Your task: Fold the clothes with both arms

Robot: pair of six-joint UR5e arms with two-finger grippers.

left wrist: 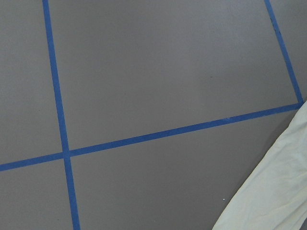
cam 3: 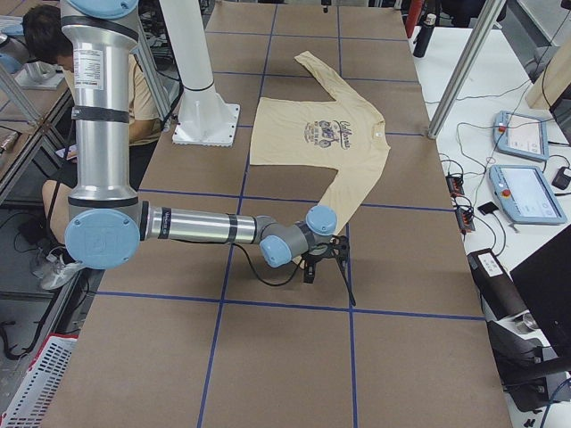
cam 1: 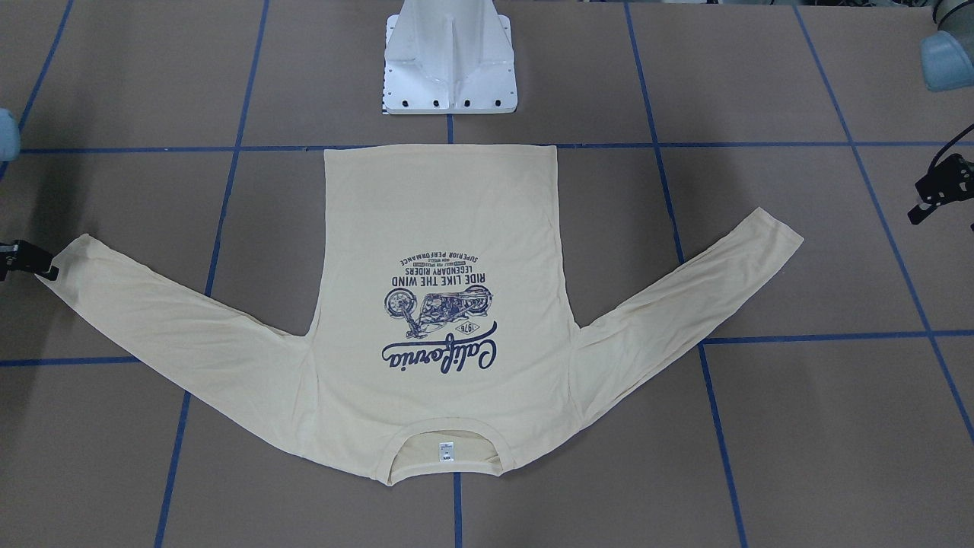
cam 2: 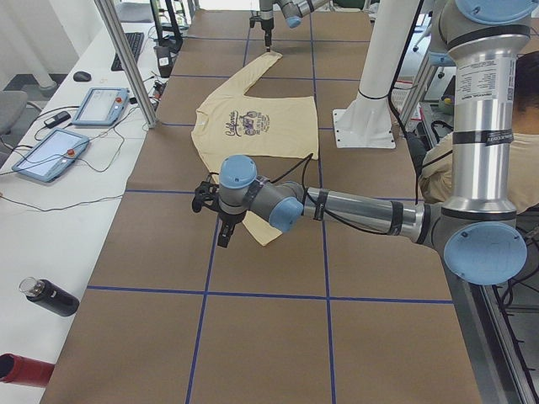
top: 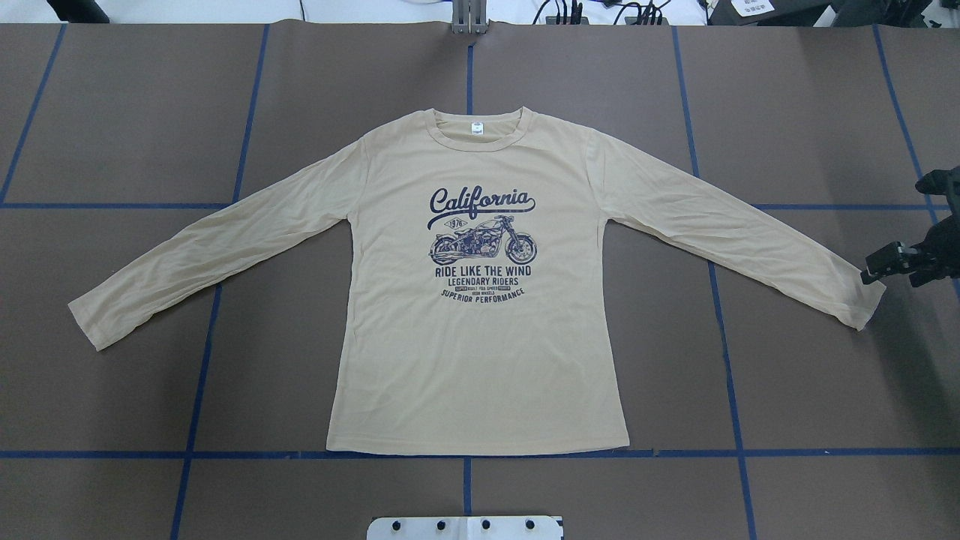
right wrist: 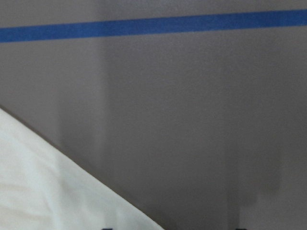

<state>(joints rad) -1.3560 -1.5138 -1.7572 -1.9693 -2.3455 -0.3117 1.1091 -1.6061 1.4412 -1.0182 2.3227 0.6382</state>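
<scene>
The clothes are one cream-yellow long-sleeved T-shirt (top: 480, 315), flat on the brown table with both sleeves spread and the navy "California" print up. My right gripper (top: 871, 273) is down at the cuff (top: 862, 304), its fingers astride the edge, of the sleeve on the overhead view's right. Its wrist view shows cream fabric (right wrist: 48, 191) at lower left and two dark tips far apart, so it is open and holds nothing. My left gripper (cam 1: 940, 190) hangs beyond the other cuff (cam 1: 780, 228), outside the overhead view. Its fingers do not show clearly. Its wrist view catches the sleeve edge (left wrist: 273, 191).
The white pedestal base (cam 1: 449, 61) stands behind the shirt's hem. Blue tape lines (top: 465, 454) grid the table. A side bench holds tablets (cam 2: 50, 156) and a black bottle (cam 2: 50, 296), with a metal post (cam 2: 126, 59) at its edge. A seated person (cam 3: 53, 53) is beside the robot.
</scene>
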